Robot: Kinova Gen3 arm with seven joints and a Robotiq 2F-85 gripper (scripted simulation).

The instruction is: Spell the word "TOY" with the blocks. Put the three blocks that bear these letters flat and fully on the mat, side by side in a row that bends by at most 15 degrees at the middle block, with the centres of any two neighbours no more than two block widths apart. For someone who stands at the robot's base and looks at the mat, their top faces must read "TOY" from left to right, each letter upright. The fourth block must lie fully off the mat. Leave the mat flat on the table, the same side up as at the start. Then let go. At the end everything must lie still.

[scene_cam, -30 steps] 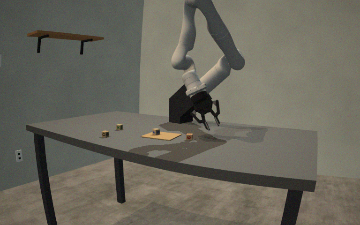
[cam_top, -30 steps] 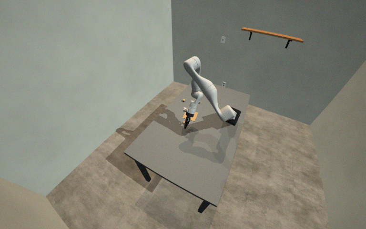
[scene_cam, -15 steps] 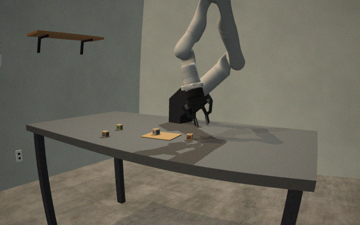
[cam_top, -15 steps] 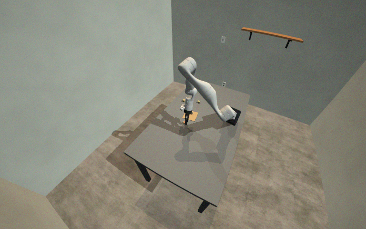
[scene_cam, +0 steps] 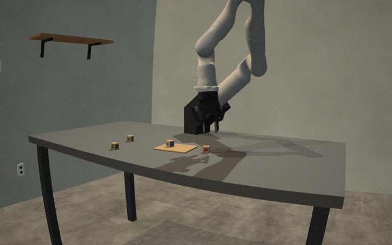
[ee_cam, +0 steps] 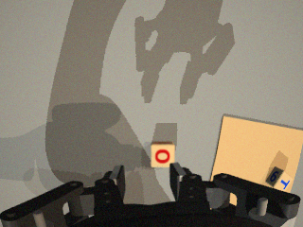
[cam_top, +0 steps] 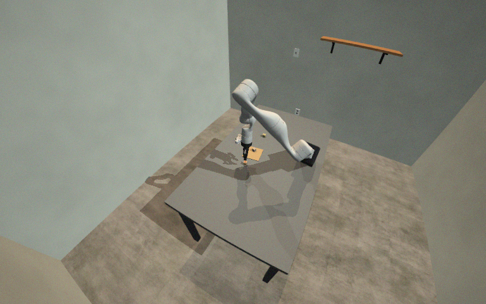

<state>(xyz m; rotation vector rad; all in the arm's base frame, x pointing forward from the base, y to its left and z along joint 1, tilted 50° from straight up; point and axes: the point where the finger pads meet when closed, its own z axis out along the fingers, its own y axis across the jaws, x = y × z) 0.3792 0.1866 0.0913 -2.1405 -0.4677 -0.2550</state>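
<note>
My gripper (cam_top: 245,158) (scene_cam: 210,128) (ee_cam: 147,175) is partly open, points down, and has nothing between its fingers. It hangs above the table near a block with a red O on top (cam_top: 245,162) (scene_cam: 205,149) (ee_cam: 162,155), which lies off the mat, beside its edge. The mat (cam_top: 257,156) (scene_cam: 185,148) (ee_cam: 243,142) lies flat. A block with a blue T-like letter on top (cam_top: 253,149) (scene_cam: 170,143) (ee_cam: 285,182) stands on it, turned askew. A block with a green X on its side (cam_top: 264,135) (scene_cam: 129,138) and a block with dark side marks (scene_cam: 114,145) lie off the mat; their top letters are unreadable.
The grey table (cam_top: 229,193) (scene_cam: 274,170) bears all the blocks and the robot's black base (cam_top: 315,154). The arm hides the dark-marked block in the top view. A wall shelf (cam_top: 362,45) (scene_cam: 72,38) is far from the arm. Arm shadows cross the table.
</note>
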